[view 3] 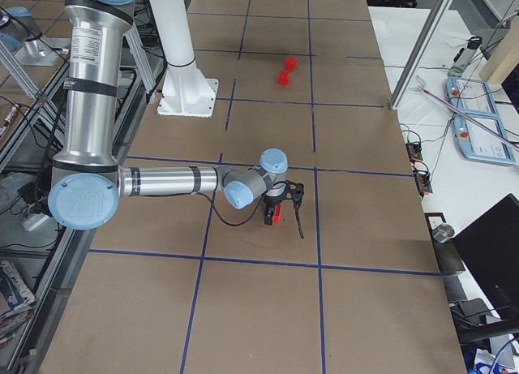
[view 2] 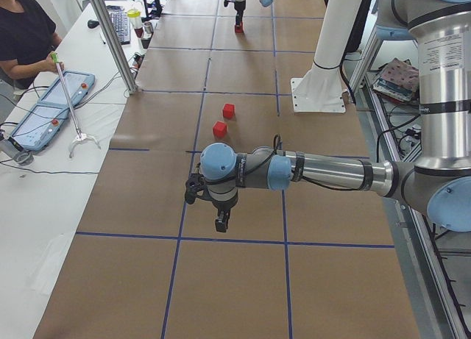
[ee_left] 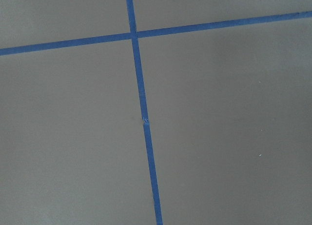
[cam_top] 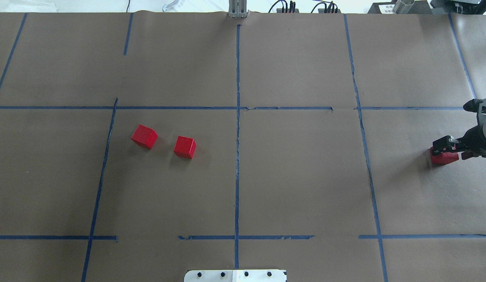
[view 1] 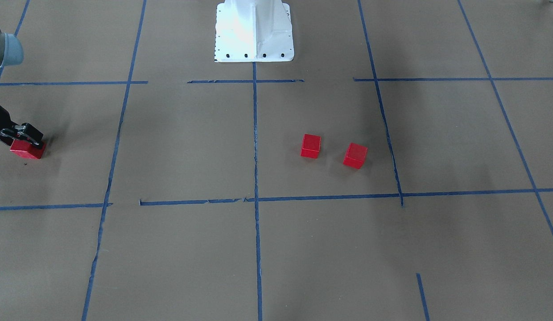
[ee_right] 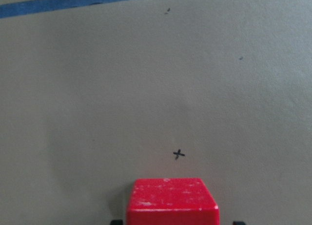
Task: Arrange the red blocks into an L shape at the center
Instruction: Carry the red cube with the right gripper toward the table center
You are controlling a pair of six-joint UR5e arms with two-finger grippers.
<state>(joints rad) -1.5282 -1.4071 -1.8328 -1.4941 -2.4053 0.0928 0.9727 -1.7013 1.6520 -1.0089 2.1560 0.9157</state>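
Note:
Two red blocks (cam_top: pixel 144 136) (cam_top: pixel 185 147) lie a small gap apart in the left half of the center cell (cam_top: pixel 298 172). They also show in the front view (view 1: pixel 311 146) (view 1: pixel 355 155). The third red block (cam_top: pixel 443 157) sits on the paper at the far right, outside the center. My right gripper (cam_top: pixel 448 150) is down over it, and it also shows in the front view (view 1: pixel 24 141). In the right wrist view the block (ee_right: pixel 173 200) lies between the fingertips with small gaps either side. My left gripper (view 2: pixel 221 223) hangs above bare paper; I cannot tell whether it is open or shut.
The white robot base (cam_top: pixel 235 275) stands at the near edge, midway. A small pen cross (ee_right: pixel 178 154) marks the paper just beyond the third block. A side table with tablets and a seated person (view 2: pixel 26 30) runs along the far edge.

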